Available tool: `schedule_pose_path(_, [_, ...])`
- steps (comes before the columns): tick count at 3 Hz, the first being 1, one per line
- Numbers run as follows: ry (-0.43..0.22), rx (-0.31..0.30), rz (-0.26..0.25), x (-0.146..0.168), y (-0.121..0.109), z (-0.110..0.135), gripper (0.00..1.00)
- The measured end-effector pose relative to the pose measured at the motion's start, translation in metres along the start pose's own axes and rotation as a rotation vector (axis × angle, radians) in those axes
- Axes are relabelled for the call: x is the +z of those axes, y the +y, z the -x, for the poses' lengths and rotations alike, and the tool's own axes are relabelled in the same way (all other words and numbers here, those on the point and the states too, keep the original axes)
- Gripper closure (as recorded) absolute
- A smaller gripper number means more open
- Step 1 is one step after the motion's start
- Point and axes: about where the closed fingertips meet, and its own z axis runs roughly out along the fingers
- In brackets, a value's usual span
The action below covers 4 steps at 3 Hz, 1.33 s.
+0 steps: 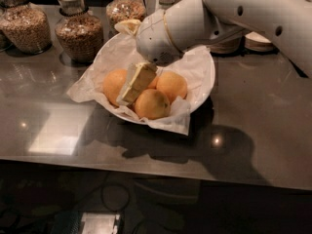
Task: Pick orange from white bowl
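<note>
The white bowl (206, 75), lined with crumpled white paper, stands in the middle of the grey counter in the camera view. It holds several oranges. The largest orange (112, 85) lies at the bowl's left side, and smaller ones lie in front (152, 105) and to the right (172, 85). My gripper (134, 85), cream-coloured, reaches down from the white arm (180, 26) into the bowl. Its tip is against the right side of the largest orange, between it and the others, and it hides part of that orange.
Three glass jars of grain (78, 32) stand at the back left, close behind the bowl. Stacked plates (258, 41) sit at the back right, partly behind the arm. The counter's front edge (146, 167) runs below the bowl.
</note>
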Motion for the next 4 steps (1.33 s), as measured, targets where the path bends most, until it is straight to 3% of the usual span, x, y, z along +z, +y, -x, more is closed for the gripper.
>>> schedule_pose_path(2, [0.017, -0.006, 0.010, 0.004, 0.001, -0.004, 0.00])
schedule_pose_path(4, [0.127, -0.005, 0.055, 0.020, -0.014, -0.047, 0.00])
